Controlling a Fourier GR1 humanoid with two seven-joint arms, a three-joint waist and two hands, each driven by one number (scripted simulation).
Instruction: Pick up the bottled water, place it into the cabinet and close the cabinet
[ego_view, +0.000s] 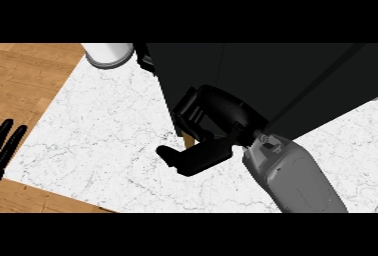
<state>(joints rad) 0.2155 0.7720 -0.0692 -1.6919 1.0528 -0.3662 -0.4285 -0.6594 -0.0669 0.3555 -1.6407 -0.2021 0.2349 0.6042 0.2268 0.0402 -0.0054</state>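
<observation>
Head view: looks steeply down on a white marble counter (111, 125) with a tall black cabinet (280, 75) across the upper right

Risks first. Cannot find the bottled water anywhere in plain sight; perhaps hidden behind the right hand (214, 125), perhaps already inside the cabinet. Impossible to say which. If hidden in the hand and released too early, could tip at the cabinet's edge or roll out on the marble. If already inside but near the front, could be struck by the door at closing and stop it before shutting. Also possible to catch the hand or the grey forearm (295, 175) between door and body, since both lie right against the front of the cabinet. Could also shift the whole cabinet with a careless sideways push.

Now the right hand. Pressed against the cabinet's lower front corner, dark upon dark, with one black part standing out low and left over the marble. Cannot tell how far open, nor whether holding anything. Just below, a small brown strip (190, 141), unclear what.

Left hand (9, 140): open and resting at the view's left edge, touching nothing.

Near the cabinet's top left corner, a white round container (107, 52), apart from both hands
</observation>
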